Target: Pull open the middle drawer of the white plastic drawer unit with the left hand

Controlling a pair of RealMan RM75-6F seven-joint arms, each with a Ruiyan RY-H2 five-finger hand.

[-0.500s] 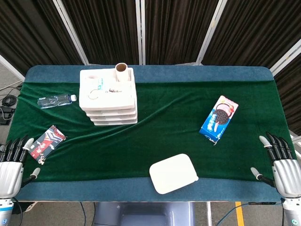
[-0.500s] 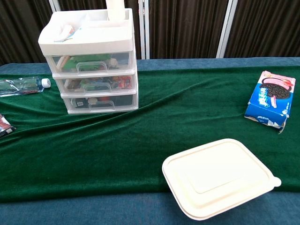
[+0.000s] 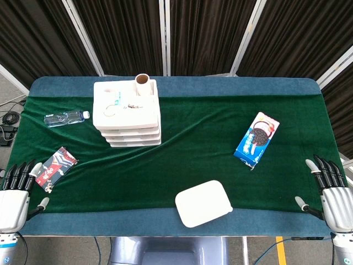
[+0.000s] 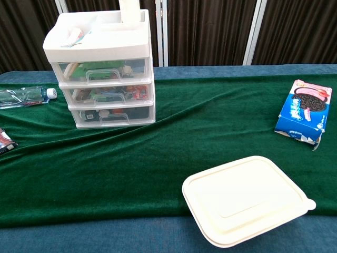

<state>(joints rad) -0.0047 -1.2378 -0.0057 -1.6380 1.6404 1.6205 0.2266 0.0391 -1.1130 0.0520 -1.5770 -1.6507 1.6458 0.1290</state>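
The white plastic drawer unit (image 3: pixel 128 113) (image 4: pixel 102 68) stands at the table's back left, with three clear-fronted drawers, all pushed in. Its middle drawer (image 4: pixel 108 94) has a handle at the front and holds colourful items. My left hand (image 3: pixel 15 196) is at the table's near left corner, fingers apart, holding nothing, far from the unit. My right hand (image 3: pixel 331 190) is at the near right corner, also with fingers spread and nothing in it. Neither hand shows in the chest view.
A cardboard tube (image 3: pixel 143 84) stands on the unit's top tray. A water bottle (image 3: pixel 65 117) lies left of the unit, a snack packet (image 3: pixel 55 165) near my left hand. A white lidded container (image 3: pixel 203 202) sits front centre, a cookie box (image 3: pixel 257 139) to the right.
Both hands have stayed at the table's near corners. Nothing on the table has moved.
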